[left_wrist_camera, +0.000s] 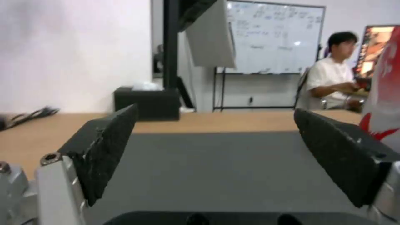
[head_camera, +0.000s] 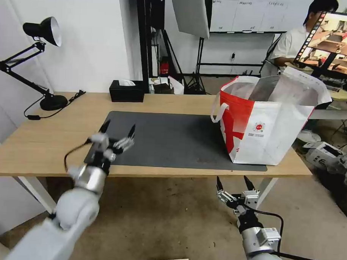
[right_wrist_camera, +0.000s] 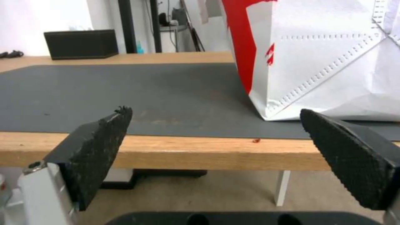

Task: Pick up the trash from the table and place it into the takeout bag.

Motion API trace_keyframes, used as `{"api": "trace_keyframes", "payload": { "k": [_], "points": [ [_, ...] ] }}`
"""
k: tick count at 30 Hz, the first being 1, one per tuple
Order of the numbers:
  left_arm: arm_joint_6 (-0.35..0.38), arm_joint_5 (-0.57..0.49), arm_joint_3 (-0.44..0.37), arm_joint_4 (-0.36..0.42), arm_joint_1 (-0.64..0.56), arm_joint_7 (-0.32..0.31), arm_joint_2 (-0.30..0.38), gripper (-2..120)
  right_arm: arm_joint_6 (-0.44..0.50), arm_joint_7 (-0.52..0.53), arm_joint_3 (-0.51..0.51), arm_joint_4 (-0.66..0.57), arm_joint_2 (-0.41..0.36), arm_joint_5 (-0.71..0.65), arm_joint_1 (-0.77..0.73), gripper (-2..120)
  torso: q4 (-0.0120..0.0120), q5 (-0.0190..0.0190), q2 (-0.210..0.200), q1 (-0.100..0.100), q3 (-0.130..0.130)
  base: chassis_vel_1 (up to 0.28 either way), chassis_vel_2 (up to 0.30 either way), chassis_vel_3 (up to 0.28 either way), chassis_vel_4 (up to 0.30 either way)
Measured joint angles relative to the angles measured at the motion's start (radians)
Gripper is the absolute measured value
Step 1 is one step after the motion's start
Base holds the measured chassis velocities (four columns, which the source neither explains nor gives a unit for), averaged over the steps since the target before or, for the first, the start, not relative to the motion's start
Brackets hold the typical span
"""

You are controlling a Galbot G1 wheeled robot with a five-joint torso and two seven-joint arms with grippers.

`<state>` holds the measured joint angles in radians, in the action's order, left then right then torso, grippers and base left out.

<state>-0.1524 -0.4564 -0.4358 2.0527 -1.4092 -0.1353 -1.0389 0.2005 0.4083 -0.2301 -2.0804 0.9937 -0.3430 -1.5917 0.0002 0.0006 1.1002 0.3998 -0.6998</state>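
- While it stands upright on the dark mat's [head_camera: 173, 139] right end, the takeout bag [head_camera: 265, 122] gapes open atop the table [head_camera: 32, 148].
- Left gripper [head_camera: 118, 129] hovers over the mat's near-left corner, fingers spread wide, empty.
- Right gripper [head_camera: 233, 181] hovers just in front of the table's front edge, wide open, empty.

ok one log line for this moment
left hand: open, over mat's left end | right hand: open, in front of table edge | bag: upright on mat

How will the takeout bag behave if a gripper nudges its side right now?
The takeout bag looks thin-walled and creased, so its side would probably dent rather than resist. Standing tall on the mat, near the table edge, it may slide or tip.
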Motion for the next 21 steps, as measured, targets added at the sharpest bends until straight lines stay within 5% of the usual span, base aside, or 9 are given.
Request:
{"api": "trace_keyframes", "payload": {
  "k": [8, 21],
  "points": [
    [-0.034, 0.100, -0.098, 0.044, -0.213, 0.031, -0.126, 100, 0.000, 0.000, 0.000, 0.000, 0.000, 0.000, 0.000, 100, -0.0001, -0.0005, 0.000, 0.000, 0.000, 0.000, 0.000, 0.000, 0.000],
    [-0.053, 0.131, -0.092, 0.039, -0.275, 0.061, -0.158, 100, 0.000, 0.000, 0.000, 0.000, 0.000, 0.000, 0.000, 100, -0.0002, -0.0005, 0.000, 0.000, 0.000, 0.000, 0.000, 0.000, 0.000]
  ]
}}
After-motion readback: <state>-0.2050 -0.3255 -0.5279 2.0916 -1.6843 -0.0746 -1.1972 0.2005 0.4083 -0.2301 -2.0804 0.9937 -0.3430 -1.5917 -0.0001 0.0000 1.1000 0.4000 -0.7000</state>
